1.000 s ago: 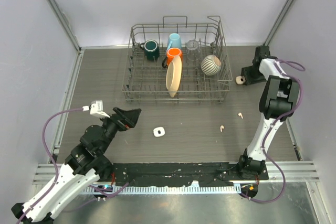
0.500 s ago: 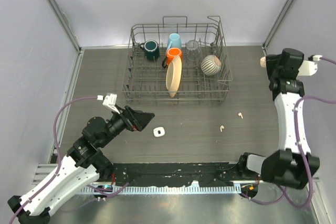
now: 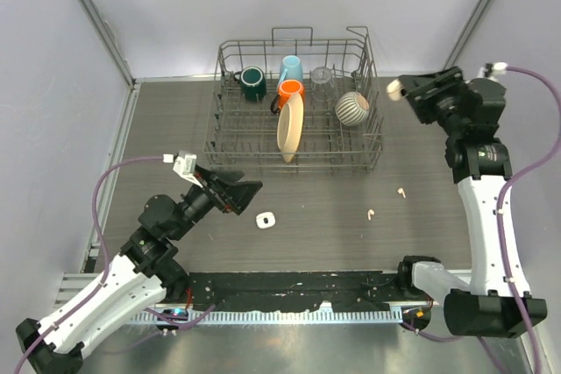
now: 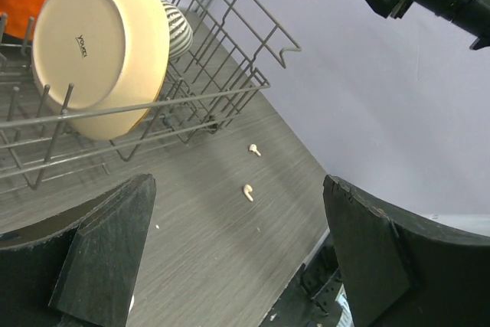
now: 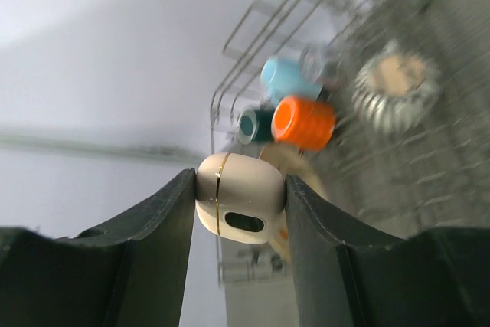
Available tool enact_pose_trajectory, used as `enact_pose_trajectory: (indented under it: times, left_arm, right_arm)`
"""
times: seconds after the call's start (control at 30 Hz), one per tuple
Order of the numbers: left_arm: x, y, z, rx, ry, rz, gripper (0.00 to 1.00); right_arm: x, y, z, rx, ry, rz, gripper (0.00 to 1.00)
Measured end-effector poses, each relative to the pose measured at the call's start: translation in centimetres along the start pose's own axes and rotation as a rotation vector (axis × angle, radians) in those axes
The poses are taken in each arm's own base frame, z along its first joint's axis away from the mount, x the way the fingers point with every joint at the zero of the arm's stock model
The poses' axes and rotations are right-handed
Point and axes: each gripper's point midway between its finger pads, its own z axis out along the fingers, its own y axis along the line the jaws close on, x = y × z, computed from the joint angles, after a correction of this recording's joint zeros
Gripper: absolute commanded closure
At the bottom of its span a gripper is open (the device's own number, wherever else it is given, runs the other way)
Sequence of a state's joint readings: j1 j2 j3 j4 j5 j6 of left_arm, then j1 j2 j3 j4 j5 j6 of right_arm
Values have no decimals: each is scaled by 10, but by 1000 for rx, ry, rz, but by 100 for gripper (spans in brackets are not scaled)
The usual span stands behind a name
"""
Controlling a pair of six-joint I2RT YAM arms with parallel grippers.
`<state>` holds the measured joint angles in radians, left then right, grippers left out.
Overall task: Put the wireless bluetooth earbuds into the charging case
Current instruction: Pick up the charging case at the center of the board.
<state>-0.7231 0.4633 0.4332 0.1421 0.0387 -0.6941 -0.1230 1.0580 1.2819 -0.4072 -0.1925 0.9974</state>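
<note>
**Case gripped in the air by the right arm, two earbuds loose on the table**

The cream, rounded plastic charging case (image 5: 241, 197) is pinched between the fingers of the right gripper (image 3: 402, 89), up in the air off the rack's far right corner. The right wrist view shows a thin gold seam line and a dark oval slot on it. From above it is just a pale blob.

The farther earbud (image 3: 401, 191) and the nearer earbud (image 3: 370, 214), both tiny, white and stemmed, lie apart on the dark grey wood-grain table (image 3: 158, 129) in front of the rack.

A small white rounded-square item (image 3: 266, 220) with a dark centre sits near the left gripper (image 3: 241, 194). I cannot tell what it is. That gripper is spread wide with nothing in it.

The grey wire dish rack (image 3: 333, 166) holds:
- a cream plate (image 4: 99, 44) standing on edge
- a dark green mug (image 3: 253, 82)
- a light blue mug (image 3: 292, 67)
- an orange mug (image 3: 291, 89)
- a striped round bowl (image 3: 352, 109)

Only the left wrist view shows a small dark printed word on the plate's base, too small to read.
</note>
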Motion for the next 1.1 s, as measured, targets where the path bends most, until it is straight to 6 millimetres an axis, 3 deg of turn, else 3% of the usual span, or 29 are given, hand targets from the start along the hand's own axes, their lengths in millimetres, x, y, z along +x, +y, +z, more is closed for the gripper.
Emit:
enact_pose_trajectory:
  times: [0.17, 0.27, 0.4, 0.63, 1.1]
  left_arm:
    - [2, 3, 13, -1, 1, 27, 6]
    - [-5, -1, 18, 25, -35, 36, 5]
    - [-14, -6, 22, 51, -85, 48, 4]
    - [-21, -10, 29, 91, -144, 59, 7]
    - [-8, -7, 58, 125, -135, 52, 13]
  right_arm:
    - [93, 28, -12, -104, 248, -6, 99]
    - [152, 27, -22, -117, 373, 24, 99]
    - [207, 11, -31, -65, 432, 75, 99]
    - [254, 17, -44, -62, 450, 222, 99]
    - [298, 34, -52, -31, 468, 467, 99]
